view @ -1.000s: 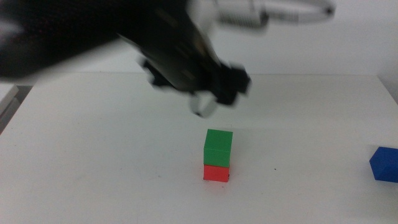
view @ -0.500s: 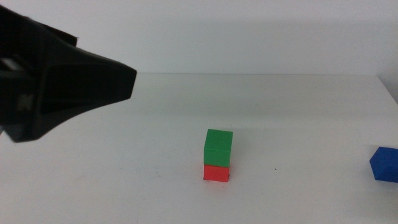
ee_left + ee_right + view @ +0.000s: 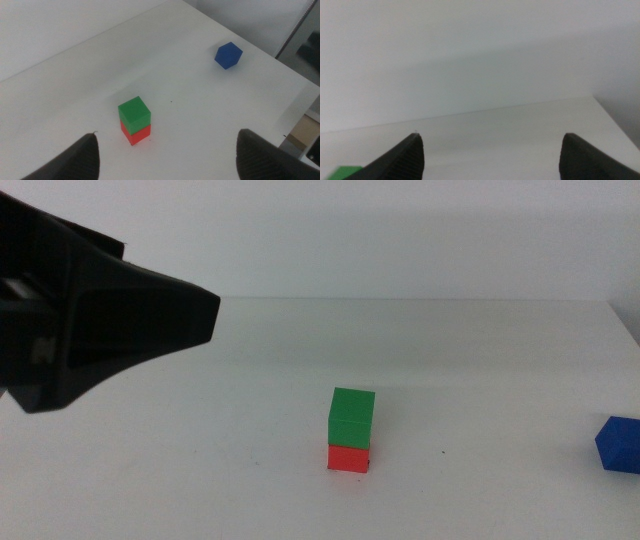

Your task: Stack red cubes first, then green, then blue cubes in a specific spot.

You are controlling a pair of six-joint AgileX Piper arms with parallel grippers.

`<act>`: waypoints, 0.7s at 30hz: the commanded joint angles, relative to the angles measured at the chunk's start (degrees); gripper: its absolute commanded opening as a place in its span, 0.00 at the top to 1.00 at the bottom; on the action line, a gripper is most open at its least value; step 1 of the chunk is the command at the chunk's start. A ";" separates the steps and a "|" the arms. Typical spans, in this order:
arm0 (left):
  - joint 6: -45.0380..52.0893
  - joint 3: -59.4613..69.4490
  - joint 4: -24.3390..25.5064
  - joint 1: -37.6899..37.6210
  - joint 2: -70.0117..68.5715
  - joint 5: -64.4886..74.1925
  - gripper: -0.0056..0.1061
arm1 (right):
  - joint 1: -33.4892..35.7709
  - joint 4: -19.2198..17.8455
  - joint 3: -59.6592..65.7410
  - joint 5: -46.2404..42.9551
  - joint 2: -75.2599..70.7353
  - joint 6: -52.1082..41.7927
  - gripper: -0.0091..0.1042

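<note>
Stacking is two-thirds done, we judge: our green cube [image 3: 351,418] sits squarely on the red cube [image 3: 347,458], while the blue cube [image 3: 619,444] waits well apart. Both left gripper [image 3: 165,150] and right gripper [image 3: 490,150] hang spread, empty.

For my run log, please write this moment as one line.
green cube on red cube | blue cube apart | left gripper open, raised | right gripper open, moving
</note>
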 commanded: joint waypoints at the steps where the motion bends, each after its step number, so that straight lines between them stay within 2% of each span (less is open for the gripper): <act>1: -0.03 0.08 -0.20 -0.03 -0.27 -0.79 0.11 | -0.45 -1.34 -9.33 8.57 6.81 2.84 0.10; 4: -0.03 0.08 -0.20 -0.03 -0.27 -0.79 0.11 | -0.45 -1.64 -23.04 27.99 19.34 2.20 0.10; 7: -0.03 0.08 -0.20 -0.03 -0.27 -0.79 0.11 | -0.45 -2.88 -31.65 36.00 28.63 0.77 0.10; 12: -0.03 0.08 -0.20 -0.03 -0.27 -0.79 0.11 | -0.45 -1.81 -38.38 31.86 38.93 0.77 0.10; 17: -0.03 0.08 -0.20 -0.03 -0.27 -0.79 0.11 | -0.45 -1.34 -38.55 20.91 45.12 0.77 0.10; 21: -0.03 0.08 -0.20 -0.03 -0.27 -0.79 0.11 | -0.45 -1.01 -38.55 18.51 46.98 0.77 0.10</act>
